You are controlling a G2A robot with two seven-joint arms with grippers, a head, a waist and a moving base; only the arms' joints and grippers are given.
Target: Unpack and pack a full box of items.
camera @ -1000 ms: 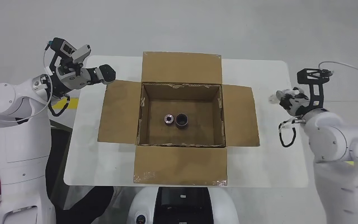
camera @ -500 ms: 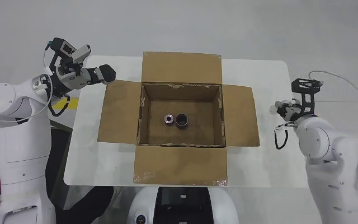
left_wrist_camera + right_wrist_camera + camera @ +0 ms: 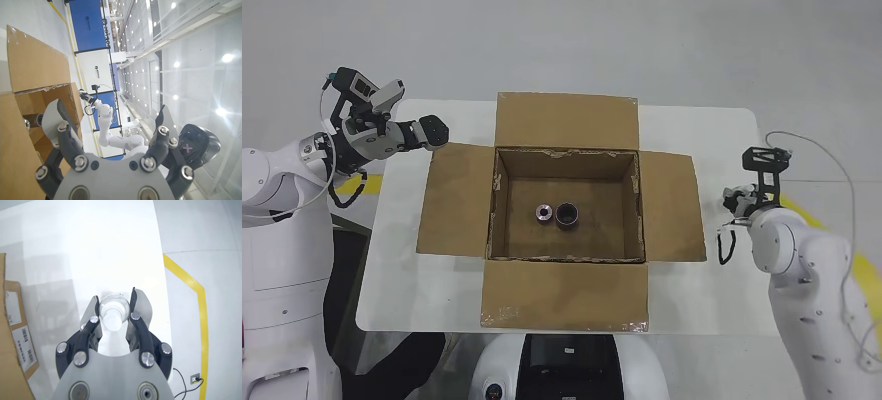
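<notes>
Right of box [image 3: 567, 120] | right jaws grasped bottle [image 3: 113, 315] over worktop [image 3: 113, 256]; left jaws stood released | unpacking in hand; next move called for gentle set-down

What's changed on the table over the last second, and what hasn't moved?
The right gripper, shut on a clear bottle, moved toward the right flap of the box and a little nearer the robot. Nothing was picked up or let go. The left gripper stayed open by the far left corner of the table. The box, with the small metal piece and dark cylinder inside, did not move.
</notes>
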